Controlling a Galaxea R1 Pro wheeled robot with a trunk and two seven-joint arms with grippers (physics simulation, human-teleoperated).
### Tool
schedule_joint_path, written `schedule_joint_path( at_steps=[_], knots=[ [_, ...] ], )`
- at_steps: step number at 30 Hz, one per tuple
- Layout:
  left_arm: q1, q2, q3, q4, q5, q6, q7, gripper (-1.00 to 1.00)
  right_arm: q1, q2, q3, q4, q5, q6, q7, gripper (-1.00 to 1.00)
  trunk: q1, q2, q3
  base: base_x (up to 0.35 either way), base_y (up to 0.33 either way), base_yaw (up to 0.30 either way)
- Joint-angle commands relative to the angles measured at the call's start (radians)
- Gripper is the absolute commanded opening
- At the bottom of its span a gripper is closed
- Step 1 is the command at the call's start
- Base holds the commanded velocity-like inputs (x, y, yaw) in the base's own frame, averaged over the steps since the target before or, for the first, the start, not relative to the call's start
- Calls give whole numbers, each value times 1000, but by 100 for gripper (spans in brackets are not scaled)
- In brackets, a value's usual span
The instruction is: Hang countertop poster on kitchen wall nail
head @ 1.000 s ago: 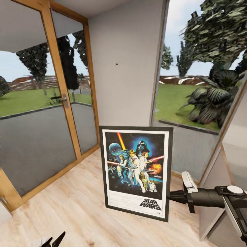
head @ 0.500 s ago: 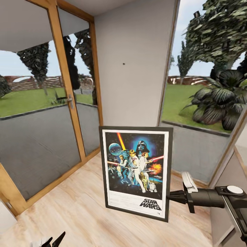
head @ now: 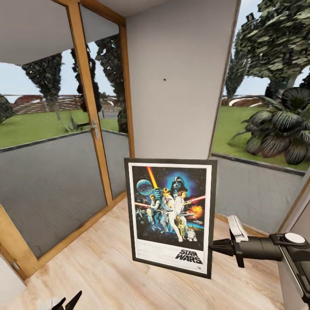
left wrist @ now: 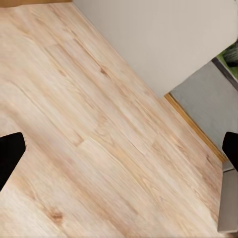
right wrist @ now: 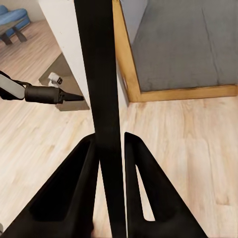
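Note:
The poster (head: 171, 215), a framed Star Wars print with a white border, is held upright just above the wood floor, facing me. My right gripper (head: 212, 247) is shut on its right edge near the bottom. In the right wrist view the two fingers (right wrist: 84, 168) pinch the thin black frame (right wrist: 101, 74) edge-on. A small dark wall nail (head: 164, 79) sits high on the grey wall, above the poster. My left gripper (head: 66, 302) hangs low at the left, open over bare floor, its fingertips (left wrist: 10, 153) wide apart. The kitchen countertop is out of view.
A wood-framed glass door (head: 92, 125) with a handle stands left of the grey wall panel (head: 181, 112). A large window (head: 267, 129) onto the garden is on the right. Light wood floor (head: 99, 262) spreads below.
The whole picture has shifted: wall, nail and door frame now sit further right as the camera moves. The poster and my right gripper keep their place in the view.

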State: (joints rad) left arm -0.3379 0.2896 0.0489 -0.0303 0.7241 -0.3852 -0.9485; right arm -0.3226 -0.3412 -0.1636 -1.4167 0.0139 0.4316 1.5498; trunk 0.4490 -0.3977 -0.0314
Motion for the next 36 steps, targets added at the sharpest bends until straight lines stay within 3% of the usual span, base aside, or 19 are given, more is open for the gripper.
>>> schedule_joint_path(
  at_steps=[1, 27, 36],
  knots=[
    [-1, 0, 5, 1, -5, -5, -3, 100, -1, 0, -1, -1, 1, 13, 6, -100, 1, -2, -2, 178, 277, 0],
    [-1, 0, 5, 1, -5, -5, -3, 100, -1, 0, -1, -1, 1, 13, 6, -100, 1, -2, -2, 178, 277, 0],
    [-1, 0, 5, 1, -5, -4, -3, 100, -1, 0, -1, -1, 1, 15, 6, -100, 1, -2, -2, 178, 277, -183]
  ],
)
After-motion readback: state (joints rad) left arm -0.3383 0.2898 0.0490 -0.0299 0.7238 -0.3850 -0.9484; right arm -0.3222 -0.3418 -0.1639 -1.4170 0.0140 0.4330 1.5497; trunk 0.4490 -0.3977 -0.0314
